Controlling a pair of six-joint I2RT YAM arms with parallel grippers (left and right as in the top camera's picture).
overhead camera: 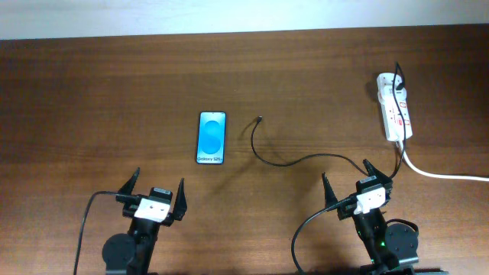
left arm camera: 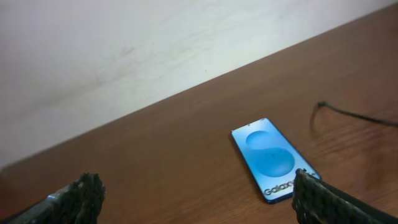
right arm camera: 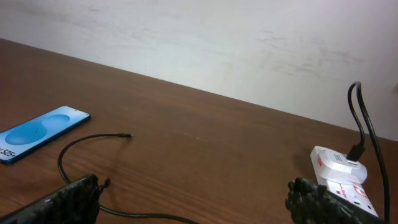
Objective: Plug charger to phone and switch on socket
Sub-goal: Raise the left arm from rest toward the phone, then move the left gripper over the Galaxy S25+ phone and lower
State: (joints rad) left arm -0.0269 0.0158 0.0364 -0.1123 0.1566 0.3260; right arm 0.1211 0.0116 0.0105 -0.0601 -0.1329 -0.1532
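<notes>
The phone (overhead camera: 212, 137) lies flat mid-table, blue screen up, and shows again as the phone (left arm camera: 272, 158) and the phone (right arm camera: 40, 132) in the wrist views. The charger (overhead camera: 294, 162), a thin black cable, curves from its free plug tip (overhead camera: 260, 118) to the right of the phone over to the socket (overhead camera: 394, 106), a white strip at the far right. The charger tip (right arm camera: 127, 135) rests on bare wood. My left gripper (overhead camera: 158, 186) stands open near the front edge, below the phone. My right gripper (overhead camera: 345, 178) is open too, with the cable running past it.
A thick white cord (overhead camera: 443, 173) leaves the socket toward the right edge. The robots' black cables (overhead camera: 306, 229) hang by each arm base at the front. A white wall (right arm camera: 199, 37) borders the table's far side.
</notes>
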